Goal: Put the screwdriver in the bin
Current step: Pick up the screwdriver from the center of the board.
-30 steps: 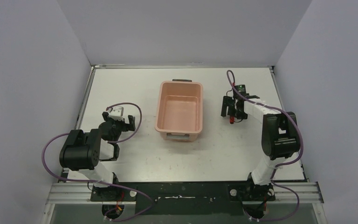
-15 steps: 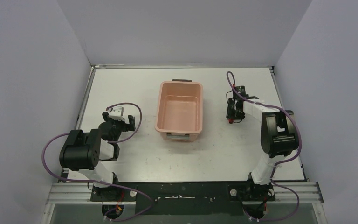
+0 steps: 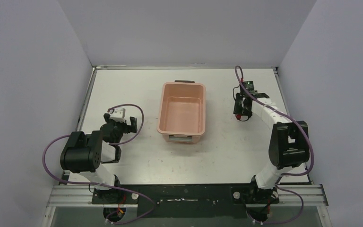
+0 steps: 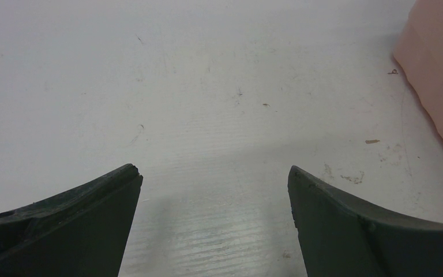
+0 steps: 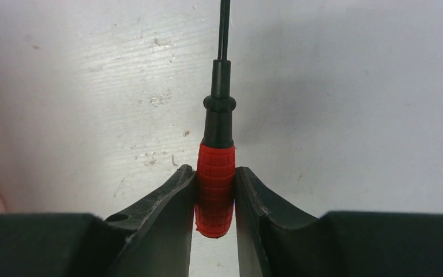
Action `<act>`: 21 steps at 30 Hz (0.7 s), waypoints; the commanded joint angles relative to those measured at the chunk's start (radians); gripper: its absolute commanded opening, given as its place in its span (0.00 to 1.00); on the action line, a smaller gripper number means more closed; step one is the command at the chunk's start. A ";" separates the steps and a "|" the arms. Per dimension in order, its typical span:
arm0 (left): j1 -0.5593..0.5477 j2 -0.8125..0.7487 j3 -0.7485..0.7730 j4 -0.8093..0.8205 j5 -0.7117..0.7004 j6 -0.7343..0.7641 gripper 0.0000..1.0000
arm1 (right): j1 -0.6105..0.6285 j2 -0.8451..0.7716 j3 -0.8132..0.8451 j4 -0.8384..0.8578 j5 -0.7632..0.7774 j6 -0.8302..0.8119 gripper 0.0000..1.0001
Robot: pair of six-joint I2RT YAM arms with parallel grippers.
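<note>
You are working over a white worktop (image 3: 123, 90), with the salmon-pink bin (image 3: 182, 113) sitting to the left of your right gripper (image 3: 241, 112), apart from it and standing empty. Your left arm is idling on the far side of the bin, the left gripper (image 4: 213, 173) hanging spread wide over bare worktop with nothing between its fingers. Your right gripper is clenching the screwdriver (image 5: 216, 173) by its red handle, with both fingers pressing on the ribbed grip. The thin black shaft is pointing straight ahead of the gripper, away from the wrist. Whether the tool is sitting clear of the worktop is hard to say. The grasp is looking secure, so the carry is the step in hand. Next you are likely needing to lift, swing leftward until the gripper is hanging over the bin's opening, and only then release.
</note>
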 commanded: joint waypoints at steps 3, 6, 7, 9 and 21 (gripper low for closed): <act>-0.001 -0.008 0.013 0.042 0.006 0.004 0.97 | -0.007 -0.172 0.112 -0.091 0.032 -0.003 0.11; -0.002 -0.008 0.014 0.043 0.006 0.004 0.97 | -0.006 -0.235 0.163 -0.128 0.031 -0.009 0.11; -0.001 -0.008 0.013 0.042 0.006 0.004 0.97 | -0.006 -0.255 0.180 -0.139 0.030 -0.012 0.11; -0.002 -0.008 0.013 0.042 0.006 0.004 0.97 | -0.007 -0.292 0.208 -0.151 0.027 -0.020 0.11; -0.002 -0.009 0.014 0.042 0.005 0.003 0.97 | -0.004 -0.401 0.293 -0.208 -0.033 -0.034 0.10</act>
